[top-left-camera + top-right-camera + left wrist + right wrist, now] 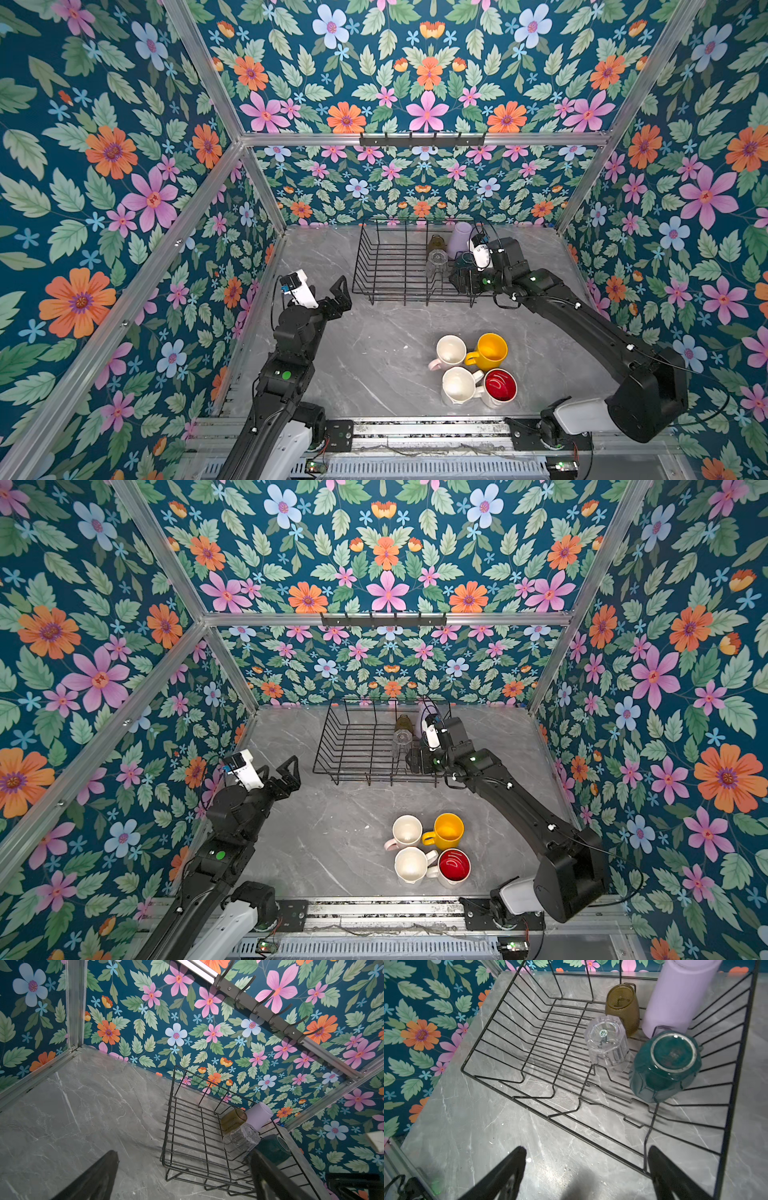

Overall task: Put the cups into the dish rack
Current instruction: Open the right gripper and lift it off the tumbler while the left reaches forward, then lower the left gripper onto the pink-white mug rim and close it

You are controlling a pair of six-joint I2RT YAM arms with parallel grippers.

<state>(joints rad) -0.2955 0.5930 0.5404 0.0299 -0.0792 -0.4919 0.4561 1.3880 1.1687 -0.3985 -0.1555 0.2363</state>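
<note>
On the table's left, left gripper (337,296): jaws wide and empty, raised near the dish rack's left end. I judge that it is parked there to keep the lane to the rack clear.
Dish rack (376,266): sits at the back of the table (374,365). Its left and middle bays are bare, probably kept free for the cups not yet loaded.
Olive-brown glass (623,1007): mouth down at the rack's right end so that it drains.
Clear glass (607,1043): mouth down, just in front of the olive-brown glass.
Lilac tumbler (675,995): inverted in the far right corner, leaning slightly.
Dark teal mug (664,1066): base up, standing free on the wires just beside the tumbler.
Right gripper (586,1149): jaws spread wide with nothing between them, at the rack's near-right edge and just short of the teal mug.
Pale pink mug (451,351), white faceted mug (459,384): upright on the table near its front edge.
Yellow mug (492,349), white red-lined mug (500,386): upright, crowded against the other two. The tight cluster leaves little room for the jaws.
Progress: four cups loaded, four waiting. Each will probably need turning over.
</note>
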